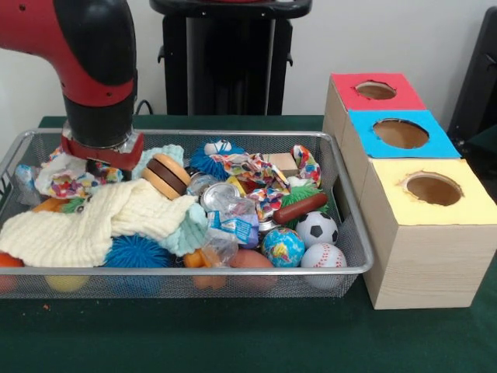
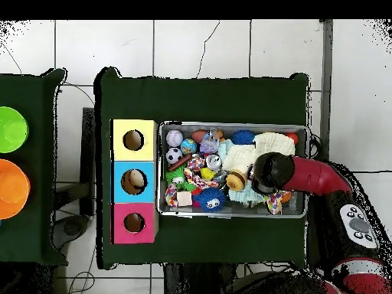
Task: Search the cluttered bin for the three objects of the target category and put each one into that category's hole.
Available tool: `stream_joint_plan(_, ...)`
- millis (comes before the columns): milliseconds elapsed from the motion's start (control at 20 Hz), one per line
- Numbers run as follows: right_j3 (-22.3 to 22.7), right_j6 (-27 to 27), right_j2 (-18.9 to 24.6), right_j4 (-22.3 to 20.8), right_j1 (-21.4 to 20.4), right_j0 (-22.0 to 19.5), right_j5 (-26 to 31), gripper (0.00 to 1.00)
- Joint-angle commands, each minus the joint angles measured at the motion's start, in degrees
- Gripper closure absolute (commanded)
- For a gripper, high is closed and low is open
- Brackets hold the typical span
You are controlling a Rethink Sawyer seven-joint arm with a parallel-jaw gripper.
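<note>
Overhead, the red and black arm (image 1: pixel 89 62) reaches straight down into the wire bin (image 1: pixel 349 256) on the green bench (image 1: pixel 233 342), its hand (image 1: pixel 101 159) buried among patterned cloth (image 1: pixel 66 183) at one end; whether it is open or gripping anything cannot be told. Well apart from it, at the bin's other end beside the boxes, lie three balls: soccer ball (image 1: pixel 317 228), baseball (image 1: pixel 324 256), globe ball (image 1: pixel 283 246). Red hole (image 1: pixel 376 90), blue hole (image 1: pixel 401 134), yellow hole (image 1: pixel 433 189) stand alongside.
</note>
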Motion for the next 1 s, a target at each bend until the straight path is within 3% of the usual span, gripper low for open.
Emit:
stream_joint_plan(50,-1.68,-11.17,8.47,-3.16,1.34,-1.35,-2.57,1.00)
stream_joint_plan(450,-2.49,-5.44,8.30,-0.86,2.62,0.32,-2.10,1.00)
stream_joint_plan(700,-2.70,-0.49,8.71,3.61,2.37,1.85,2.37,1.00)
stream_joint_plan(1000,-3.18,5.80,8.55,8.46,2.46,4.18,2.58,1.00)
